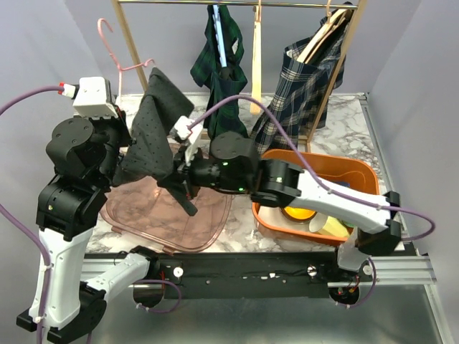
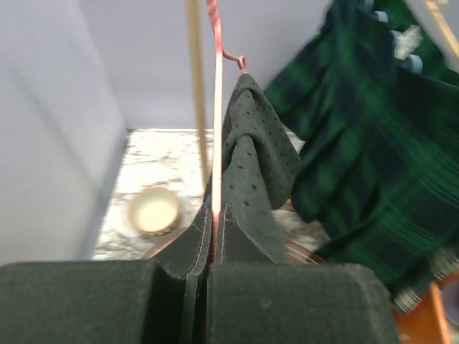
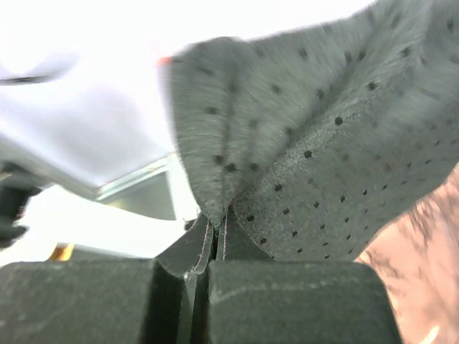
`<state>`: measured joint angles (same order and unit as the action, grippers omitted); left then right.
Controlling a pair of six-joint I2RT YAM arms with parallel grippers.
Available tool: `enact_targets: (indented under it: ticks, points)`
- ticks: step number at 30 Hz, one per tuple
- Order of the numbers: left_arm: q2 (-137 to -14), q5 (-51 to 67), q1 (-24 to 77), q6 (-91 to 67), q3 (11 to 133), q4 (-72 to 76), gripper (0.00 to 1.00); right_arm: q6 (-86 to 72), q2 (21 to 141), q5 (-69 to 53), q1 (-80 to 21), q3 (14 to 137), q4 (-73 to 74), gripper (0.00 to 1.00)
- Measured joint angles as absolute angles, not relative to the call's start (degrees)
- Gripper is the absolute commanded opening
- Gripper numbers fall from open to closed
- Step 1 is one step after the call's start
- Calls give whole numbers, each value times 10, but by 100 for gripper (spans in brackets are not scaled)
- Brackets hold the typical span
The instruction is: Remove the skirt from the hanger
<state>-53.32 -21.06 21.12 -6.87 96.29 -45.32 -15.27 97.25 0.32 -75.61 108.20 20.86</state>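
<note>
A dark grey dotted skirt (image 1: 154, 132) hangs on a pink wire hanger (image 1: 133, 67), held in the air above the table's left side. In the left wrist view my left gripper (image 2: 213, 215) is shut on the hanger's (image 2: 216, 107) thin pink wire, with the skirt (image 2: 258, 158) draped to its right. From the right, my right gripper (image 1: 183, 163) reaches in; its jaws (image 3: 219, 223) are shut on a fold of the skirt's (image 3: 323, 158) fabric. From overhead the skirt hides the left fingertips.
A clear pink tray (image 1: 172, 218) lies below the skirt. An orange bin (image 1: 362, 172) with yellow items sits at the right. A green plaid skirt (image 1: 219, 72) and a navy plaid skirt (image 1: 308, 86) hang on the wooden rack (image 1: 129, 43). A small cream bowl (image 2: 153, 210) stands on the marble.
</note>
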Motion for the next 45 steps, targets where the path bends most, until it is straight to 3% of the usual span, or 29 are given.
enact_targets:
  ticks: [9, 24, 32, 45]
  points:
    - [-533, -347, 211, -28, 961, -395, 0, -85, 848, -154, -755, 1007, 178, 1]
    - [-526, -438, 211, 17, 961, -335, 0, -60, 807, -206, -756, 949, 100, 1]
    - [-528, -457, 215, 25, 964, -316, 0, -107, 661, -77, -759, 727, -80, 1]
    - [-561, -522, 215, 59, 961, -291, 0, -109, 583, 36, -762, 649, -150, 1]
